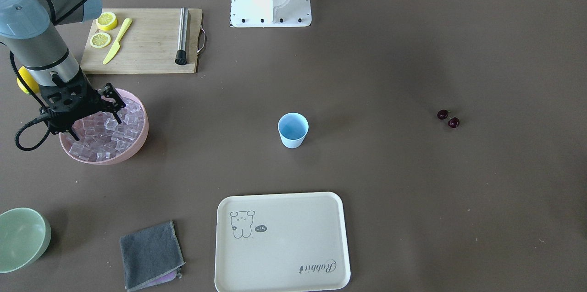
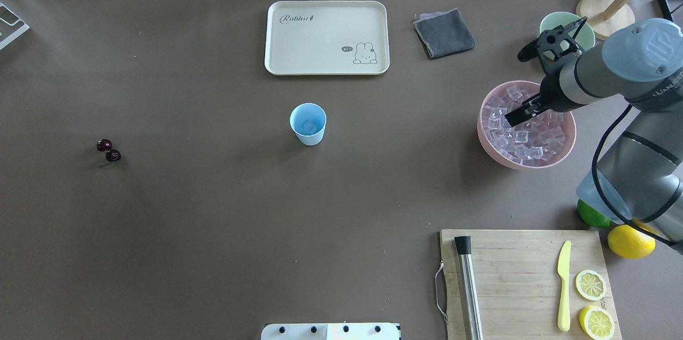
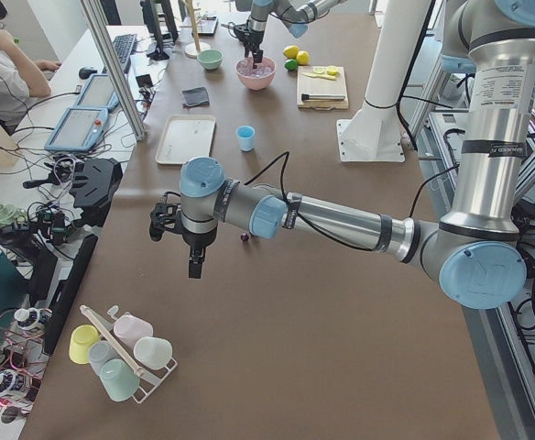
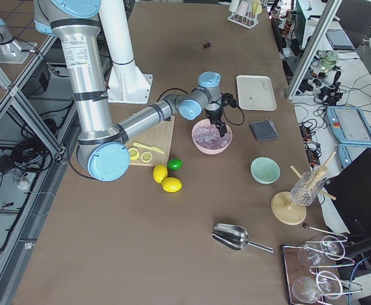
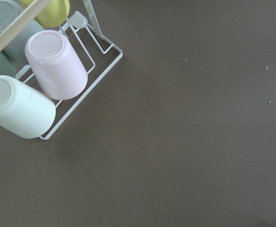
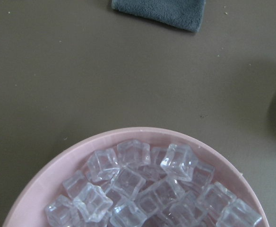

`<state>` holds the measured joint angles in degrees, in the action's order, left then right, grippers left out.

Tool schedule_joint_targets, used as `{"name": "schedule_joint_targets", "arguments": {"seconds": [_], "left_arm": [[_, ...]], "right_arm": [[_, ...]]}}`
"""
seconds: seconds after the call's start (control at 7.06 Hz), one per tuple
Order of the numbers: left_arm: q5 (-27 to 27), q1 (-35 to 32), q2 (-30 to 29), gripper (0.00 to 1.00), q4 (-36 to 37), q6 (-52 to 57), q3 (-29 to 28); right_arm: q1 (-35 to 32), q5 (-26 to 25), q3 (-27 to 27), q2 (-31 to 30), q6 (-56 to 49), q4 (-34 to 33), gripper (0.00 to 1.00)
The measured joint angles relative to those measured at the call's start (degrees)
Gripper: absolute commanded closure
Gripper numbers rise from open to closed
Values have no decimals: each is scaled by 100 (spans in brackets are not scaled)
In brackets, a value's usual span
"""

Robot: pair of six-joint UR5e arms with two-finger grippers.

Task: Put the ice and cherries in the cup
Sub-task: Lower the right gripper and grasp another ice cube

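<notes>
Many ice cubes (image 2: pixel 525 140) fill the pink bowl (image 2: pixel 525 165); the cup (image 2: pixel 309 140) holds one.

Two cherries (image 2: pixel 109 151) are counted, joined as one pair. One cup (image 2: pixel 308 123) is seen, and one ice cube (image 2: pixel 309 126) is made out inside it. The other ice (image 2: pixel 525 134) is heaped in one pink bowl (image 2: pixel 482 132); its cubes are too many and too overlapped to be counted exactly. With one green bowl (image 1: pixel 20 237), two bowls are counted. One tray (image 2: pixel 326 36), one cloth (image 2: pixel 444 33) and one board (image 2: pixel 512 276) are found. On the board, one knife (image 2: pixel 564 286), one muddler (image 2: pixel 468 292) and two lemon halves (image 2: pixel 590 284) are counted. Two whole lemons (image 4: pixel 171 184), one lime (image 4: pixel 175 164) and one scoop (image 4: pixel 236 238) are also seen. At least four tumblers (image 5: pixel 57 64) are made out in one rack (image 5: pixel 81 96).
</notes>
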<state>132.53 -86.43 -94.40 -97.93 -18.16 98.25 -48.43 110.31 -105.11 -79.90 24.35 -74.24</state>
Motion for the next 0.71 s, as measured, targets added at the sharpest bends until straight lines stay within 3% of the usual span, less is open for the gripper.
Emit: {"name": "schedule_joint_targets", "arguments": {"seconds": [0.14, 0.71], "left_arm": [[-5, 3, -21, 2, -7, 4, -10], [-8, 0, -15, 2, -21, 6, 54]], "right_arm": [[77, -40, 11, -83, -6, 3, 29], [352, -63, 39, -285, 55, 28, 31]]}}
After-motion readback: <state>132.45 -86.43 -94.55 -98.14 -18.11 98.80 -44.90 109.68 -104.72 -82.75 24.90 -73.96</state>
